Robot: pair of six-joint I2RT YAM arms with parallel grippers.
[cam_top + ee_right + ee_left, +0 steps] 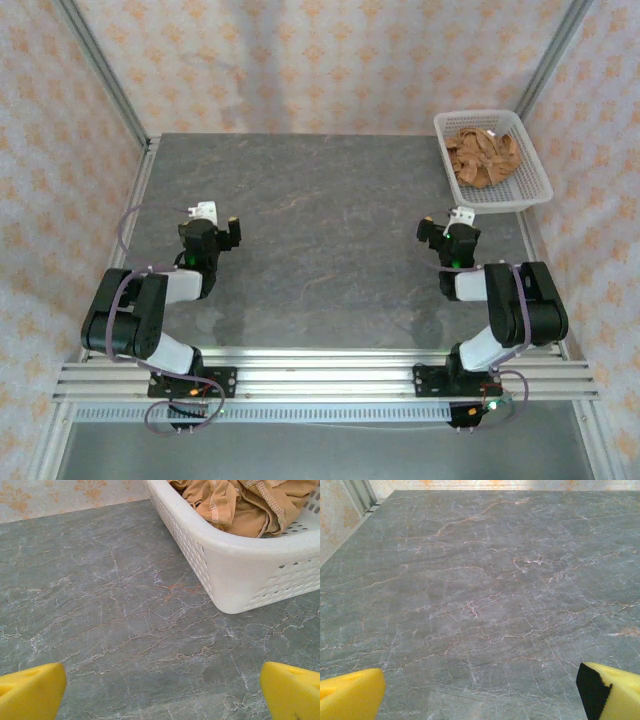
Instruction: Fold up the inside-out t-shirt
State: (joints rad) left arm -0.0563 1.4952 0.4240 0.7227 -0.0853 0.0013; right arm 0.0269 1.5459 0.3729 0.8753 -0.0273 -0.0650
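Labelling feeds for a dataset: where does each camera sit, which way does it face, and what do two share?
Top external: above, behind the arms, looking down on table, left gripper, right gripper, basket with t-shirt far right.
Left wrist: on the left arm, facing forward over table; open yellow fingers at bottom corners.
Right wrist: faces the basket's near corner; yellow fingers likewise.
Shared: top and right wrist both show basket and t-shirt.

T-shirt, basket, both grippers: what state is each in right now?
t-shirt: crumpled in the basket, not yet folded.
basket: upright at the far right corner of the table, holding the t-shirt.
left gripper: open, empty, over bare table.
right gripper: open, empty, near the basket.
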